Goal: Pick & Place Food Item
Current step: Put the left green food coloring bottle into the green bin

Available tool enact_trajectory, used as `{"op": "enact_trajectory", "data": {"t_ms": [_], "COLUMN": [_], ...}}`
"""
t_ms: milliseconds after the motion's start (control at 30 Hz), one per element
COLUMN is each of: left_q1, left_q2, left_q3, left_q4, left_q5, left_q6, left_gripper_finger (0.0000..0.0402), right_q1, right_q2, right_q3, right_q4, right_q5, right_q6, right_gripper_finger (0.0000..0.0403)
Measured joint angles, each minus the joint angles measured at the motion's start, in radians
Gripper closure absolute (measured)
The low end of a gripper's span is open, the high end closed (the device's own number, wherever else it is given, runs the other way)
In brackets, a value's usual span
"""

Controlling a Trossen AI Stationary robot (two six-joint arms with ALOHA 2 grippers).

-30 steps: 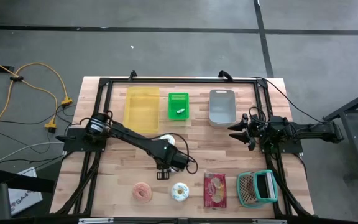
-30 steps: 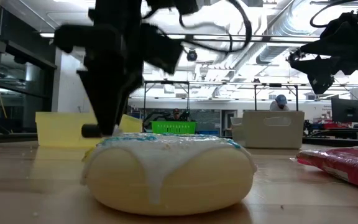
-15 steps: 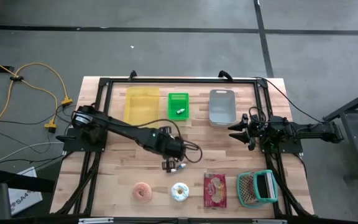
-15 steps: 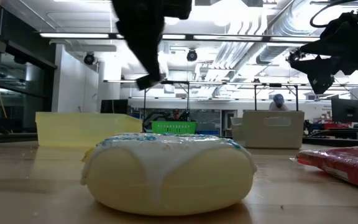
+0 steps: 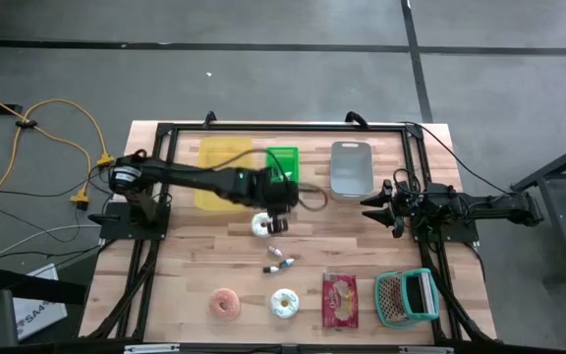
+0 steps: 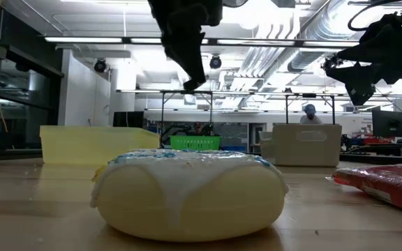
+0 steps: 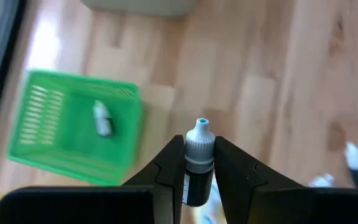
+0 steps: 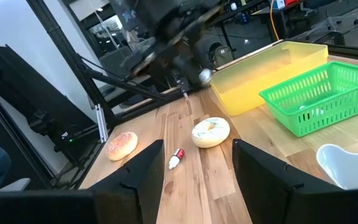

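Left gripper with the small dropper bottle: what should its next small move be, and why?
Probably carry on a little toward the green basket and centre over it before lowering. The left gripper is shut on the dropper bottle, raised above the table, and the wrist view shows the basket just ahead with one similar bottle already inside. The right gripper waits open at the table's right side.

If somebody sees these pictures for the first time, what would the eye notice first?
Probably the left claw over the table's middle, shut on a small dropper bottle beside the green basket, which already holds one bottle. Next, the white glazed donut filling the low view at the table's front edge.
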Motion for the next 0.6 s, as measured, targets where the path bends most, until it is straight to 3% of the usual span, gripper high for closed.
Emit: {"op": "enact_trajectory", "data": {"t_ms": [300, 600], "left_q1": [0.214, 0.415], "left_q2": [-0.010, -0.010], "left_q3": [-0.058, -0.245], "left_q4": [0.164, 0.493], "left_q5": [0.279, 0.616], "left_q6": [0.185, 0.282], "left_gripper_finger": [0.0337, 0.0332], "right_q1": [0.000, 0.000], "right_q2": [0.000, 0.000], "right_q3": [0.000, 0.000], "right_q4": [0.000, 0.000], "right_q5": [0.000, 0.000], "right_q6": [0.000, 0.000], "right_gripper_finger": [0.0228, 0.0228]}}
